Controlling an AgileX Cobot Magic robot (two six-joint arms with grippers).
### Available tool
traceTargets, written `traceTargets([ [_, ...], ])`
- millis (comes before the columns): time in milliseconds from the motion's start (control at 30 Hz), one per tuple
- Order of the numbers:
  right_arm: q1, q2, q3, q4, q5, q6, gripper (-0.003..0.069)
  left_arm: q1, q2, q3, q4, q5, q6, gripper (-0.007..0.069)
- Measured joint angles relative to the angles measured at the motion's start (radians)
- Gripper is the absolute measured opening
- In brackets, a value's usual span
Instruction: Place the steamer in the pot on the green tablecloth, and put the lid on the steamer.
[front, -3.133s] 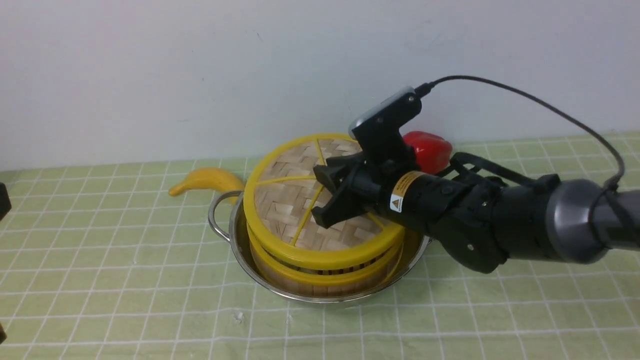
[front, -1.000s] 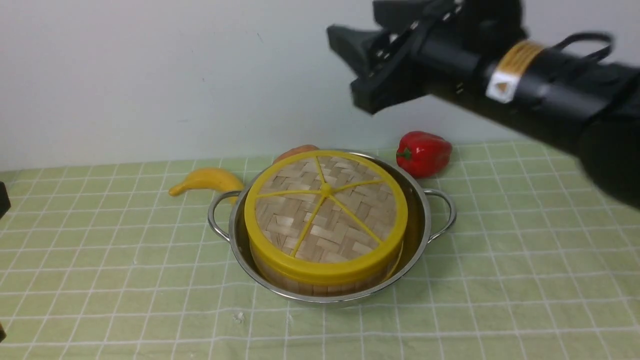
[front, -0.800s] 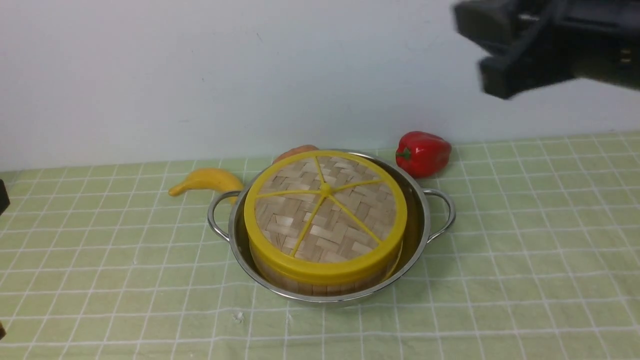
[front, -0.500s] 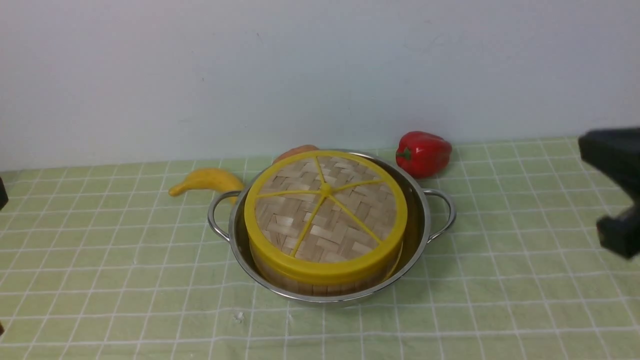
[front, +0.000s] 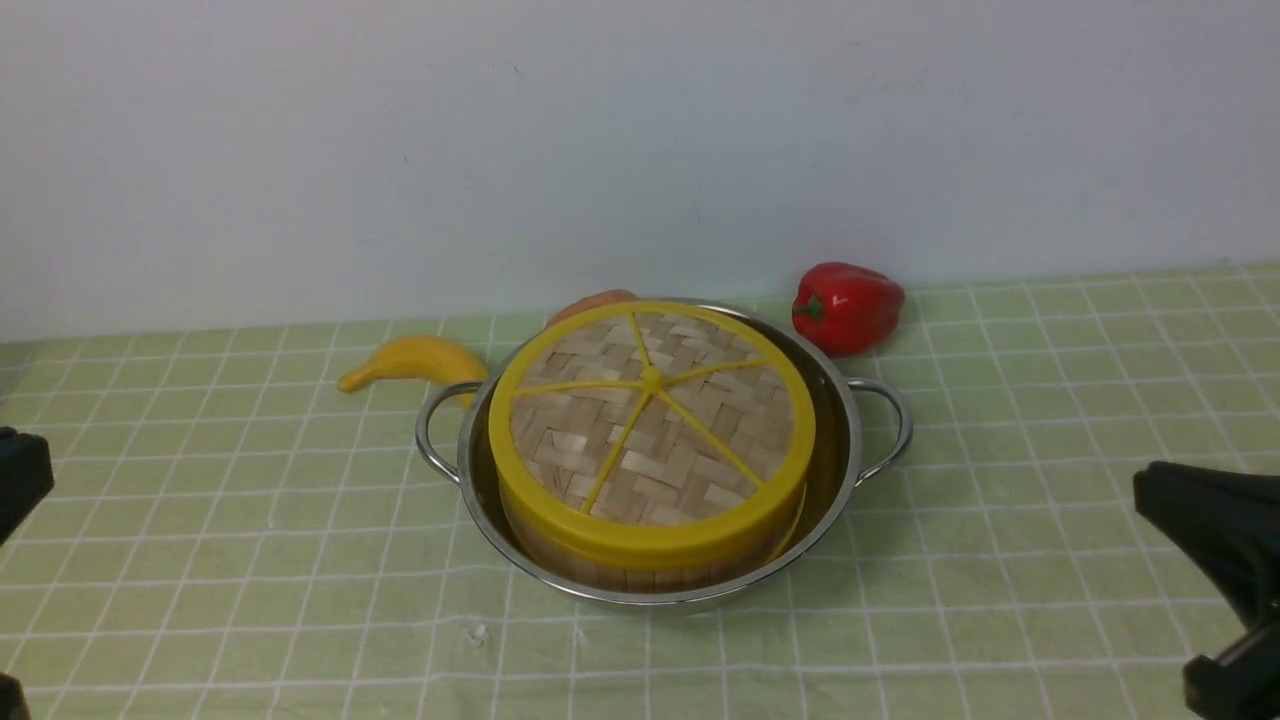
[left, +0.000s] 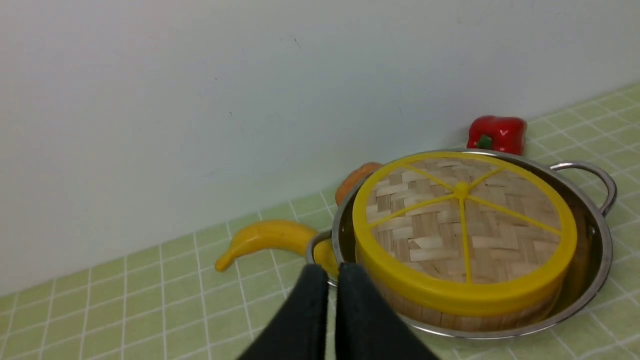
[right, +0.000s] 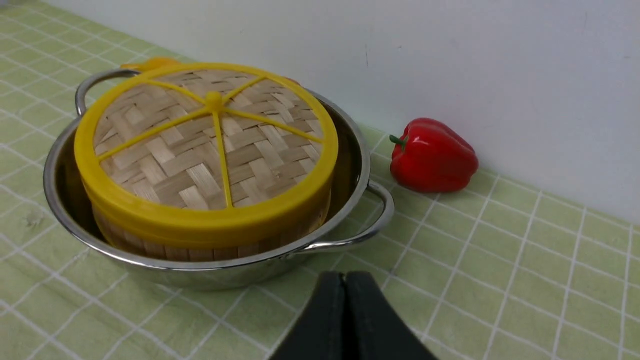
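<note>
The steel pot (front: 846, 440) stands on the green tablecloth (front: 1000, 560) in the middle of the front view. Inside it sits the steamer (front: 640, 575), of which only the bamboo side wall shows. The lid (front: 650, 420) lies flat on the steamer and hides its inside. My left gripper (left: 332, 272) is shut and empty, hanging high off to the left, well away from the pot's handle. My right gripper (right: 344, 277) is shut and empty too, well above the cloth off the pot's right handle. Its black fingers (front: 1200, 520) show at the front view's lower right edge.
A yellow banana (front: 415, 360) lies behind the pot's left handle. A red bell pepper (front: 848, 305) rests at the back right by the white wall. An orange item (front: 590, 300) peeks out behind the pot. Checked cloth stretches to both sides and in front.
My right arm left the lid, rose, swung right and came down to the lower right edge, and its jaws closed. The lid settled flat on the steamer and has stayed there.
</note>
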Motion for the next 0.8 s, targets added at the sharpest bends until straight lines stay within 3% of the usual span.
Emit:
traceTargets([
  [367,-0.004,-0.006,0.000,-0.009,-0.001,-0.003,0.0010,0.000,0.000,0.000,0.000,0.009,0.000,0.0043],
  [567,-0.149,-0.151,0.010,-0.067,0.012,-0.051,0.0027,0.000,0.000,0.000,0.000,0.009,-0.001,0.0043],
  [667,-0.277,-0.321,0.073,-0.067,0.018,-0.028,0.0041,0.000,0.000,0.000,0.000,0.009,-0.001,0.0043],
  [800,-0.354,-0.453,0.168,-0.060,0.018,-0.002,0.0050,0.000,0.000,0.000,0.000,0.009,-0.001,0.0043],
])
